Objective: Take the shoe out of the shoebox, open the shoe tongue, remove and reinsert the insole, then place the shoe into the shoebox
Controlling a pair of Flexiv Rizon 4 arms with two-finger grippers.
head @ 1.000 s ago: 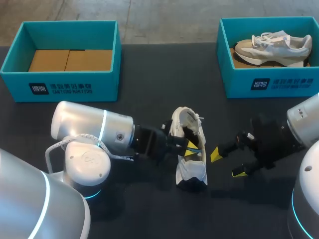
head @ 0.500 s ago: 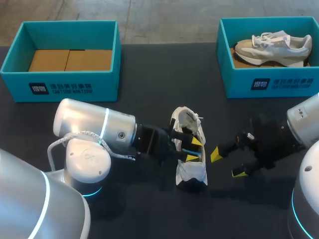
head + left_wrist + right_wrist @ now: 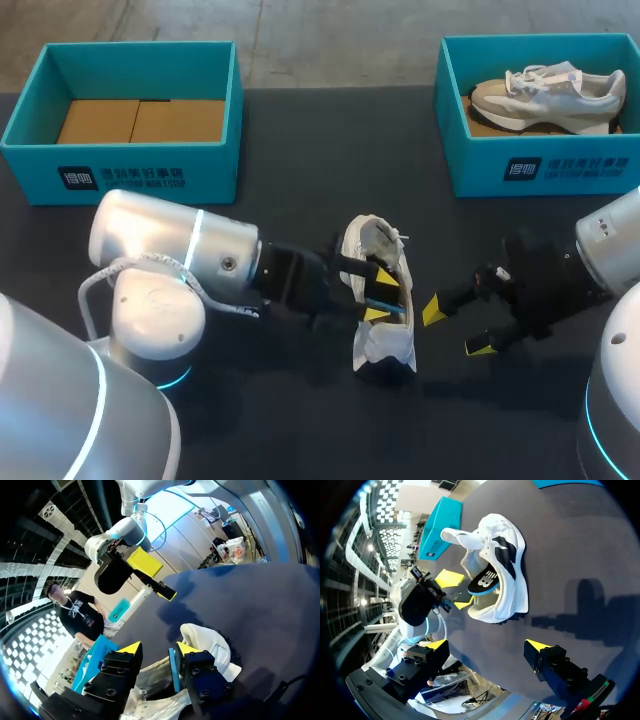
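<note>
shoe [image 3: 383,335]: a white trainer stands on the dark table [image 3: 300,150] about midway between the two arms, outside both boxes, with its opening turned toward the left arm.
insole [image 3: 482,584]: dark with a blue edge, it sticks partly out of the shoe's opening and is angled up toward the left arm's fingers.
left gripper [image 3: 380,293]: it sits at the mouth of the shoe with its two yellow-tipped fingers spread apart, so the jaws are released. In the left wrist view the insole's blue edge lies against one finger [image 3: 182,649], while the other finger stands clear of it with the shoe's lining showing in the gap.
right gripper [image 3: 455,328]: it hangs over bare table just beside the shoe on the right arm's side, apart from it. The jaws are wide and hold nothing.
left shoebox [image 3: 120,175]: teal, at the far left of the table and well apart from the shoe, with brown cardboard lining its floor.
right shoebox [image 3: 550,165]: teal, at the far right of the table. A grey trainer [image 3: 548,92] with white laces lies lengthwise inside it.
</note>
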